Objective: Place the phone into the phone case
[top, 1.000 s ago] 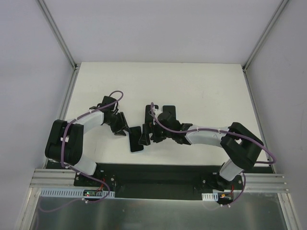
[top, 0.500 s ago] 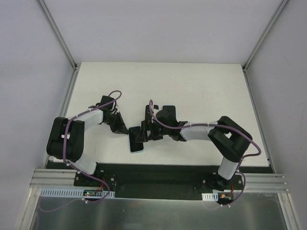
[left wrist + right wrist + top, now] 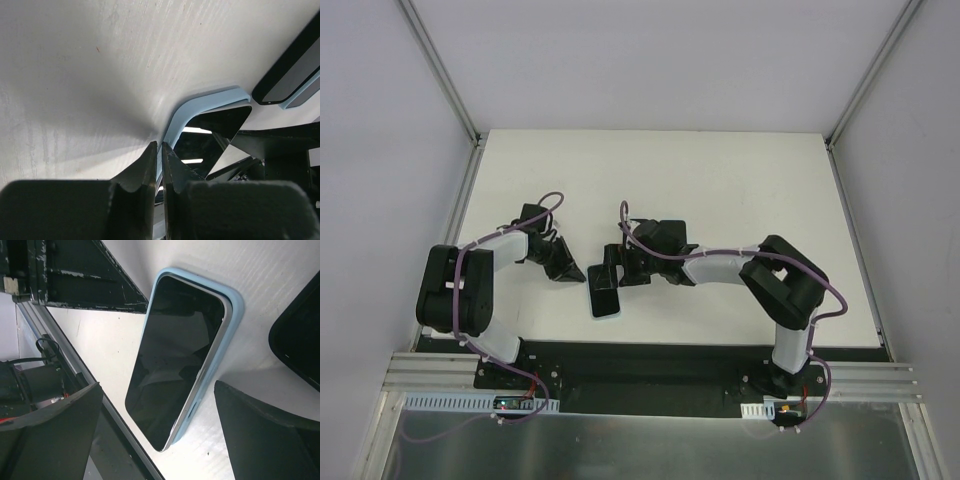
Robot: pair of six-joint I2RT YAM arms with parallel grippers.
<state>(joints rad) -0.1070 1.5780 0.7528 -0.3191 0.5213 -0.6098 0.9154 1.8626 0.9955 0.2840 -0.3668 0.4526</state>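
The phone [image 3: 175,355], black glass with a silver edge, lies face up in the pale blue phone case [image 3: 231,315]. The phone's long right side rides above the case wall. In the top view the phone [image 3: 605,303] lies near the table's front edge, between the arms. My left gripper [image 3: 160,146] is shut, with the case's rim [image 3: 172,127] pinched between its tips near a corner; it [image 3: 580,273] comes in from the left. My right gripper [image 3: 159,384] is open wide above the phone, its fingers [image 3: 265,430] clear of both long sides.
A black slab with rounded corners [image 3: 300,345] lies on the white table [image 3: 720,180] just beside the case; it also shows as the dark slab [image 3: 290,70] in the left wrist view. The table's front edge and black rail [image 3: 650,355] run close to the phone.
My left gripper has closed from partly open down onto the case's rim. The right arm has stretched further left, and its gripper has stayed open over the phone.
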